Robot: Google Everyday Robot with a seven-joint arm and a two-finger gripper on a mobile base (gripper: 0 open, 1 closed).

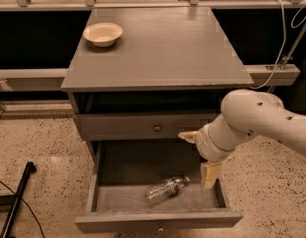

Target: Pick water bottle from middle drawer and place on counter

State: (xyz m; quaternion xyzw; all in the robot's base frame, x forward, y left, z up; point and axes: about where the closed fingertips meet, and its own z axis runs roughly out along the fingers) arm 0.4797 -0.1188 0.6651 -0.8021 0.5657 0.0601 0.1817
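Note:
The water bottle [167,187] lies on its side on the floor of the open middle drawer [157,221], cap end pointing right. My gripper [200,155] hangs over the drawer's right side, just right of and slightly above the bottle, with its cream fingers [210,175] spread apart and empty. The grey counter [162,48] is the cabinet's top slab, above the drawers.
A cream round bowl [103,33] sits at the counter's back left. A closed drawer front with a brass knob [157,128] is above the open drawer. A black stand leg [16,197] lies on the terrazzo floor at left. Cables [286,29] hang at right.

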